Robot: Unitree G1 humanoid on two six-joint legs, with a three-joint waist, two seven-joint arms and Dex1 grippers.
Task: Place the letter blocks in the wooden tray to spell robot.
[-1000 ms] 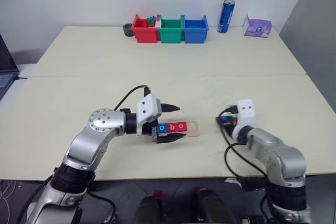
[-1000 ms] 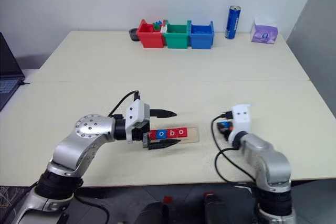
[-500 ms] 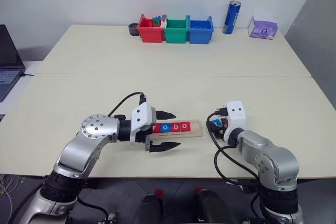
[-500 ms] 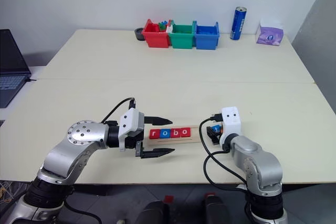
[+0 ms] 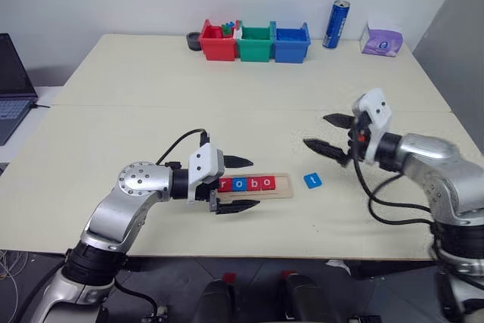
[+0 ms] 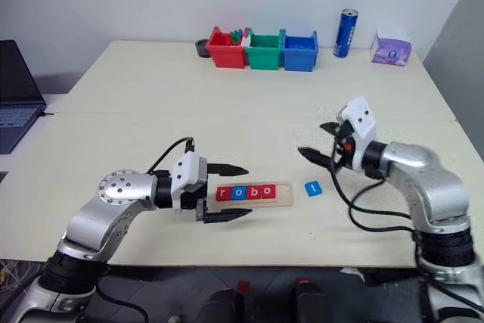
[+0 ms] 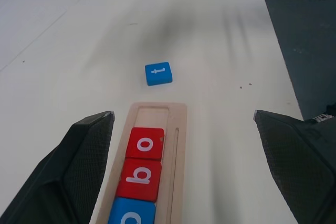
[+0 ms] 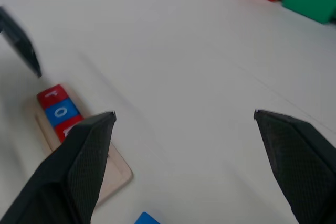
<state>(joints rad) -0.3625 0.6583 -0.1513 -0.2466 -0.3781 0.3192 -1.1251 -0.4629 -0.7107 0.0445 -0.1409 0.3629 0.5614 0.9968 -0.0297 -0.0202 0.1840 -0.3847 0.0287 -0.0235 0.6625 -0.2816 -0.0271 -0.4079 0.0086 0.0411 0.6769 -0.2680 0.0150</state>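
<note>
The wooden tray (image 5: 281, 184) lies near the table's front edge. Red r (image 5: 227, 184), blue o (image 5: 240, 184), red b (image 5: 253, 183) and red o (image 5: 266, 183) letter blocks sit in it in a row, and its right end slot is bare. A blue t block (image 5: 312, 180) lies flat on the table just right of the tray, shown too in the left wrist view (image 7: 158, 73). My left gripper (image 5: 255, 183) is open, one finger on each long side of the tray's left half. My right gripper (image 5: 315, 130) hangs open in the air above and behind the t block, holding nothing.
Red (image 5: 217, 43), green (image 5: 255, 43) and blue (image 5: 291, 45) bins stand at the table's far edge, with a blue can (image 5: 336, 24) and a purple tissue pack (image 5: 382, 39) to their right. A laptop (image 5: 11, 73) sits off the left side.
My right gripper opened, let go of the blue t block, then rose and swung away to the right. The t block now lies on the table. The left gripper stayed at the tray.
</note>
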